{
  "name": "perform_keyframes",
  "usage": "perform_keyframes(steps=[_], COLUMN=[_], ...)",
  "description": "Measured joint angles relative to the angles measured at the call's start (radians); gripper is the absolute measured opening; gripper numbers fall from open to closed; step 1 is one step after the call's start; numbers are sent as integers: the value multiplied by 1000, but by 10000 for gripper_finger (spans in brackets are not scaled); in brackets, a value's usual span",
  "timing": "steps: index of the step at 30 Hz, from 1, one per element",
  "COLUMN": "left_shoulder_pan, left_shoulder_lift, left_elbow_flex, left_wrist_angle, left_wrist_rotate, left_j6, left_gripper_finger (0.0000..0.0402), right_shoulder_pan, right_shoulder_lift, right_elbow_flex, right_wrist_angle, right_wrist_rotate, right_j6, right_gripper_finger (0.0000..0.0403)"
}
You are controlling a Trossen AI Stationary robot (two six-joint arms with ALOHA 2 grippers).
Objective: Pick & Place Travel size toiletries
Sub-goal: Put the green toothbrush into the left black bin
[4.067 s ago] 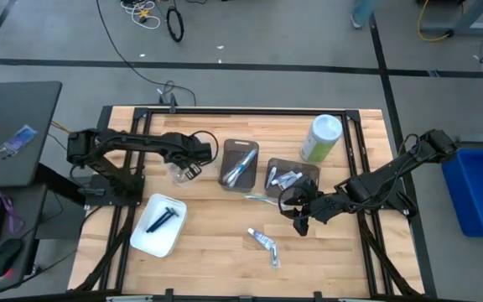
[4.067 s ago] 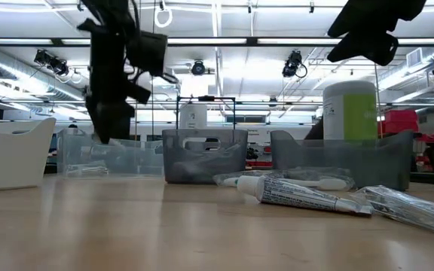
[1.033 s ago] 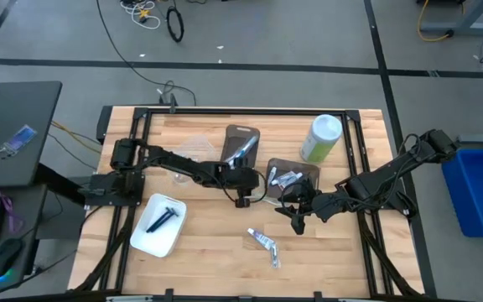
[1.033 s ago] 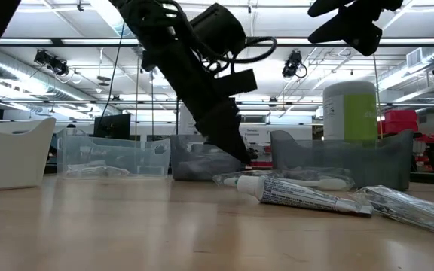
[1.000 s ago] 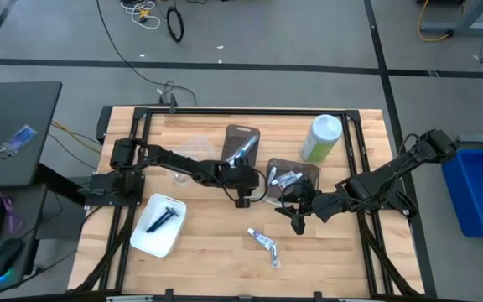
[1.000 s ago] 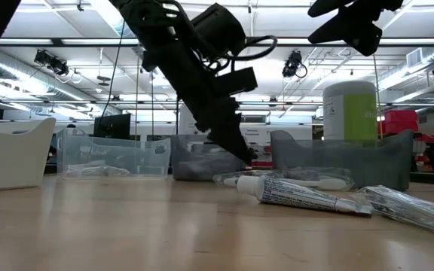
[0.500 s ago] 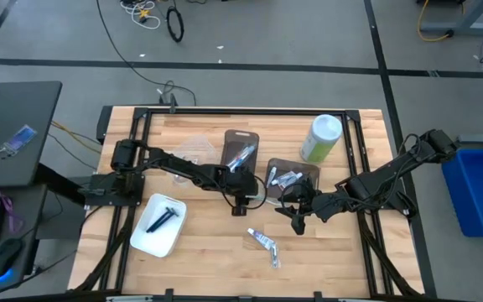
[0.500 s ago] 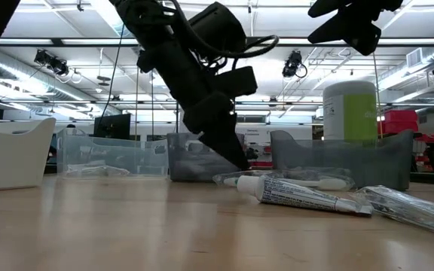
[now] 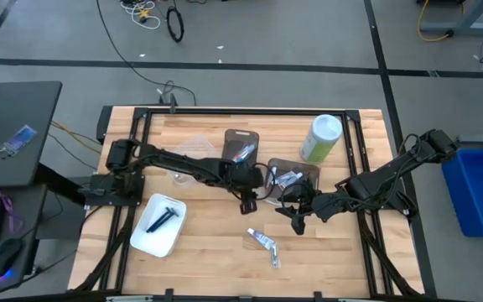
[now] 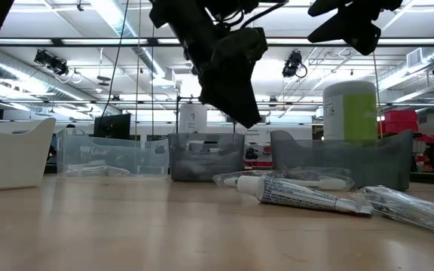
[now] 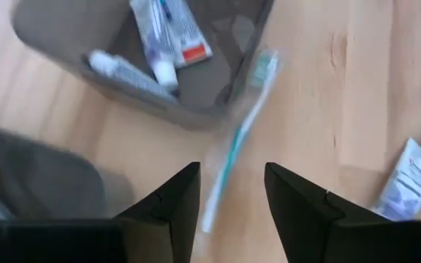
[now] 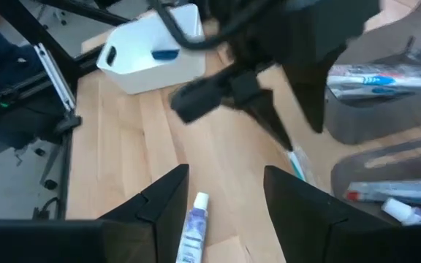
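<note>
The left hand (image 11: 231, 191), fingers spread, hovers above the toothbrush (image 11: 234, 140); closing off-centre could flick it against the bin (image 11: 218, 95).

Even, bright overhead lighting; sharp fixed views, blurred wrist views.

High view: uniform light, only faint shadows on the table (image 9: 208, 239). Low view: ceiling light strips (image 10: 119, 15) glare behind, so both arms read as dark silhouettes; the near tabletop is out of focus and the tube (image 10: 300, 194) sharper. Left wrist view: motion blur smears the toothbrush (image 11: 236, 139) and the dark bin (image 11: 210, 88). Right wrist view: the other arm (image 12: 269, 44) is blurred, and the white tray (image 12: 152, 58) looks bright and soft-edged.
</note>
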Motion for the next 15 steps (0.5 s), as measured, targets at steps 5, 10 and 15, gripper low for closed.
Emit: perform_keyframes(steps=[5,10,15], left_shoulder_pan=[-59,-77,-69], left_shoulder_lift=[8,9,9], left_elbow_flex=[-38,-107,-143], left_wrist_angle=[-5,84,144], left_wrist_rotate=[-85,-147,-155], left_j6=[-53,-16,-46], left_gripper_finger=[165,182,207], right_shoulder_pan=[0,0,0], right_shoulder_lift=[0,0,0], right_elbow_flex=[0,0,0], right_wrist_angle=[-2,-2,-1], right_wrist_rotate=[0,0,0], right_j6=[4,4,4], right_gripper_finger=[186,188,186])
